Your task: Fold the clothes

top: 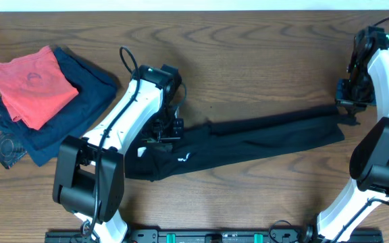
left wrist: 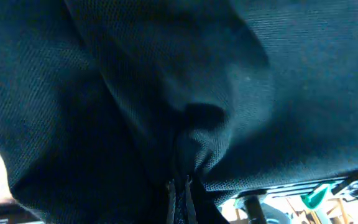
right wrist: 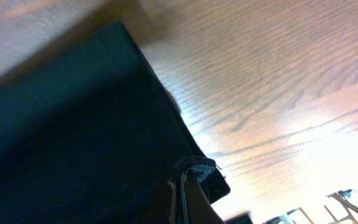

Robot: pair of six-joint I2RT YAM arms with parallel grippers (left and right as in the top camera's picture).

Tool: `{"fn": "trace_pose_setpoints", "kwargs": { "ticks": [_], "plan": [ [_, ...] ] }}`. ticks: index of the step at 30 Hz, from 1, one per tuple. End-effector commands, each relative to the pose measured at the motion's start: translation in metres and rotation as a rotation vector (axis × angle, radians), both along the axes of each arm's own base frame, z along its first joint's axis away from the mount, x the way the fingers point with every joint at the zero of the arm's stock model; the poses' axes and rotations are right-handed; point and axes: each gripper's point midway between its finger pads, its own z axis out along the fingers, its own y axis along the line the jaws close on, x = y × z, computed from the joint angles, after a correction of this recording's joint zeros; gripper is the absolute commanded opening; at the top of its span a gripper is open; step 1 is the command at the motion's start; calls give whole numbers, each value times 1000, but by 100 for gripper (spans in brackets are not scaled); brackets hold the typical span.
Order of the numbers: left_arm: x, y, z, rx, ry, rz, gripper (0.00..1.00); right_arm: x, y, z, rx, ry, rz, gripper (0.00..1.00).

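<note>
Black fabric runs in one long band across the wooden table (top: 262, 61): that's our T-shirt (top: 262, 138), drawn out between the two arms, with its small white logo (top: 184, 160) showing near the left end.

The shirt looks roped and bunched rather than spread flat, so any fold made from this shape would likely lock in creases. We'd also worry about the right-hand grip. Only a small corner of hem is caught there, and a harder pull could slide it free and drop that end. Off to the far left the coral-red garment (top: 32, 84) sits folded on the navy garment (top: 90, 101), not far from the left arm's elbow. A wide swing on that side could nudge the stack.

Now the jaws. The left gripper (top: 162, 131) is holding the bunched end up off the table, and its wrist view is filled with cloth. The fingers are pressed together with a pucker of fabric gathered between them. The right gripper (top: 348, 108) is at the far end, its jaws closed to almost nothing on the hem corner, with bare wood just beside it. Both ends are pinched, and the shirt is low over the table between them.
</note>
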Motion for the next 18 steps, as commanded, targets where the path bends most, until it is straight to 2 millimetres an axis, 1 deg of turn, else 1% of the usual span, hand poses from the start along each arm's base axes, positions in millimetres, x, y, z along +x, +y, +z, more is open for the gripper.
{"fn": "trace_pose_setpoints", "kwargs": {
  "ticks": [1,2,3,4,5,7,9,13,16,18],
  "plan": [
    [-14,11,-8,51,49,2,14,-8,-12,-7,-52,36,-7,4],
    [-18,12,-10,56,63,2,17,-9,-12,-9,-52,39,-8,6],
    [-22,14,-10,62,76,1,28,-10,-12,-10,-53,41,-7,14],
    [-26,16,-9,69,95,-1,33,-10,-15,-10,-65,43,-9,21],
    [-30,18,-7,71,112,-10,34,-11,-17,-9,-74,45,-11,31],
    [-32,19,-2,72,122,-14,36,-11,-20,-9,-77,43,-18,33],
    [-27,17,2,64,100,-13,36,-13,-23,-10,-66,40,-34,35],
    [-3,7,2,28,-3,5,36,-13,-19,-15,39,13,-65,36],
    [19,-7,-5,-26,-103,2,36,-14,-11,-23,165,-4,-31,39],
    [28,-14,-9,-35,-142,23,38,-15,-7,-31,242,-18,-10,40]
  ]
}}
